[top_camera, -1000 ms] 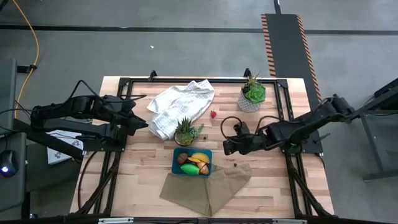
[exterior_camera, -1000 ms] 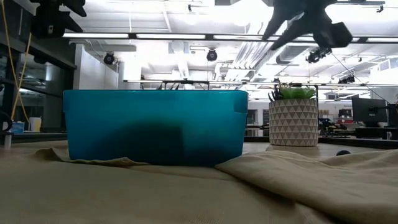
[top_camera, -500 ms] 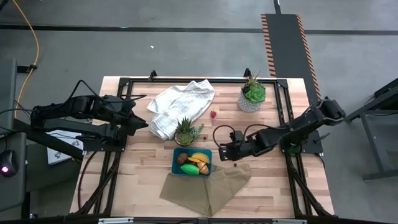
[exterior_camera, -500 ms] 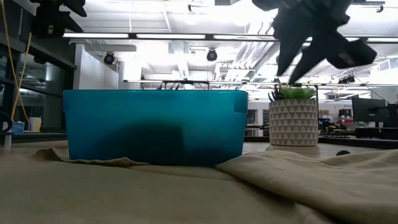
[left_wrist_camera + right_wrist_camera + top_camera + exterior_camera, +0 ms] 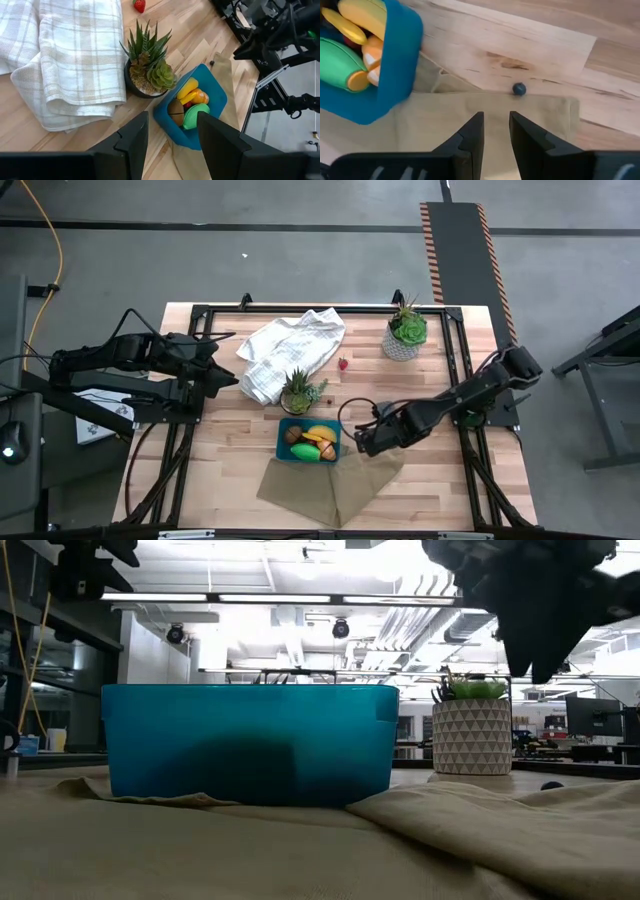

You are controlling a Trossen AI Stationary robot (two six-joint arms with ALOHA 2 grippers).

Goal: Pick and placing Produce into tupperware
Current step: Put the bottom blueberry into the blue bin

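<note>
The teal tupperware (image 5: 282,442) sits near the table's middle, its near part on a tan cloth (image 5: 335,480). It holds a yellow banana (image 5: 362,15), an orange piece (image 5: 372,55), a green pepper (image 5: 337,65) and a brown kiwi (image 5: 175,107). A small dark berry (image 5: 519,89) lies on the wood at the cloth's far edge. A red strawberry (image 5: 343,363) lies farther back. My right gripper (image 5: 496,116) hangs open, pointing down over the cloth, right of the tupperware and just short of the berry. My left gripper (image 5: 172,117) waits open at the table's left.
A small potted succulent (image 5: 300,392) stands just behind the tupperware. A larger one in a white patterned pot (image 5: 405,330) is at the back right. A white checked towel (image 5: 290,350) lies at the back. Bare wood lies right of the cloth.
My right gripper has come down and moved toward the table's near edge and the tupperware, tipping from a slant to point almost straight down over the cloth. Its finger gap looks the same. My left arm has kept still.
</note>
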